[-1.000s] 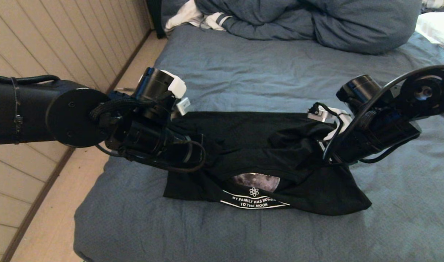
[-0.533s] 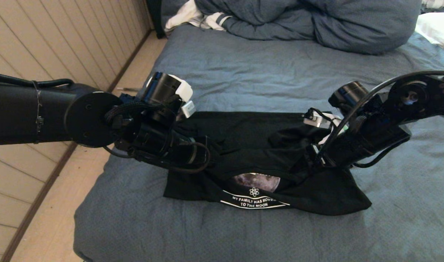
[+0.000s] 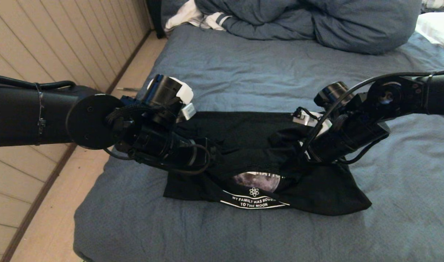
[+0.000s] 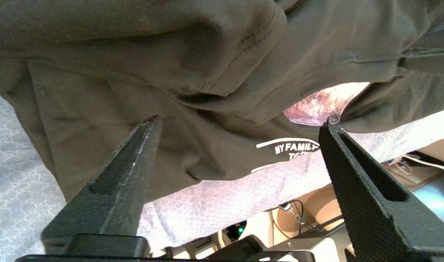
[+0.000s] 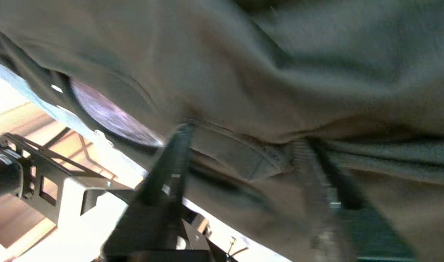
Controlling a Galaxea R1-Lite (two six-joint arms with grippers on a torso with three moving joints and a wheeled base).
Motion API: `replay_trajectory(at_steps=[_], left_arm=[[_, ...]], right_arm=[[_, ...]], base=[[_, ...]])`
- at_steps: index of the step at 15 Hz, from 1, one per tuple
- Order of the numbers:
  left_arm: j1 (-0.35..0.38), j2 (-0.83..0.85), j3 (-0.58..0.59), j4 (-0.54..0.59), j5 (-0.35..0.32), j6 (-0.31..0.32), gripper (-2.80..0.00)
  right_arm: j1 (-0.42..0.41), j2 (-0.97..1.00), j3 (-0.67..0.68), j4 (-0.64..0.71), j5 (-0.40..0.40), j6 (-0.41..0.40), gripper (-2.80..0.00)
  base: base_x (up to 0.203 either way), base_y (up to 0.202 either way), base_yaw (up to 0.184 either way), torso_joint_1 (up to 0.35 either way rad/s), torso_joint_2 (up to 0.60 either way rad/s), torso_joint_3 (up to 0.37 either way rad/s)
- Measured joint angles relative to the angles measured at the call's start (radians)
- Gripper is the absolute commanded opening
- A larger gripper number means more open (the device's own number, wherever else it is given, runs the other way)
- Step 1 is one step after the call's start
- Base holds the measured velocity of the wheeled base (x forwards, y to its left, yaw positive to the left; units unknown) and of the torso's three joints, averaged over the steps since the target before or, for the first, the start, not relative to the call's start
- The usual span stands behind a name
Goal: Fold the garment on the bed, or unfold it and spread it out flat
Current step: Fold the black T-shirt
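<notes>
Now that left gripper (image 4: 240, 125) has released with jaws spread, and right gripper (image 5: 244, 145), shifted toward 9 o'clock, half-closed around a shirt (image 3: 244, 134) fold, ready for regrasping.

Wrinkled blue-grey bed (image 3: 244, 72) bearing a crumpled black T-shirt (image 3: 251, 138), bunched duvet (image 3: 316, 22), perhaps a pillow (image 3: 436, 27).

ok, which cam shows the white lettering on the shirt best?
Head view: the full white lettering reads clearly along the garment's near edge. Left wrist view catches only its start, the rest cut off behind a finger. Right wrist view shows no lettering, only blurred cloth and moon print.
</notes>
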Motion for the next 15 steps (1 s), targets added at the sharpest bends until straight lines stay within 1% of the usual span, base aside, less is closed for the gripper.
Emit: replay_trajectory(at_steps=[9,11,15], left_arm=[[0.001,0.005,-0.011,-0.002,-0.001,-0.001,0.00],[0.001,-0.001,-0.021,-0.004,0.000,-0.001,0.00],[0.001,-0.012,-0.015,-0.003,0.001,-0.002,0.00]], right_arm=[[0.002,-0.001,-0.032,0.000,-0.001,0.000,-2.80],[-0.002,-0.006,-0.069,0.002,-0.001,0.007,-2.80],[-0.016,-0.012,-0.191,0.005,-0.001,0.033,-2.80]], base=[[0.000,0.000,0.000,0.000,0.00,0.000],[0.000,0.000,0.000,0.000,0.00,0.000],[0.000,0.000,0.000,0.000,0.00,0.000]])
